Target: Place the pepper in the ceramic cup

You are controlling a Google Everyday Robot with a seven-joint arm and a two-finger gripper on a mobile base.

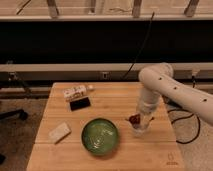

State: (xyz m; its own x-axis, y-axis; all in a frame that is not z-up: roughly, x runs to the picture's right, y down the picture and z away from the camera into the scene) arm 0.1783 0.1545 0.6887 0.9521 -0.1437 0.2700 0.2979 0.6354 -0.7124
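A light wooden desk (110, 107) is seen from above and in front. At its near right corner is a small dark printed mark (172, 159), too small to read. Near the front edge, about the middle, stands a round green bowl (100, 135) with a glossy inside. To its left lies a pale tan block (59, 132), set at an angle.

Just right of the bowl stands the pale ceramic cup (140, 131). The red pepper (134, 119) is at the cup's upper left rim, touching the lower end of the gripper (141, 121), which points down right over the cup. Whether the gripper is clasping the pepper cannot be told.

Farther back on the left lies a flat black slab (80, 104). Behind it is a small bottle on its side whose label is unreadable, with its white cap to the right.

The white arm (170, 90) reaches in from the right. Behind the desk, a black cable (140, 50) crosses a dark recess.
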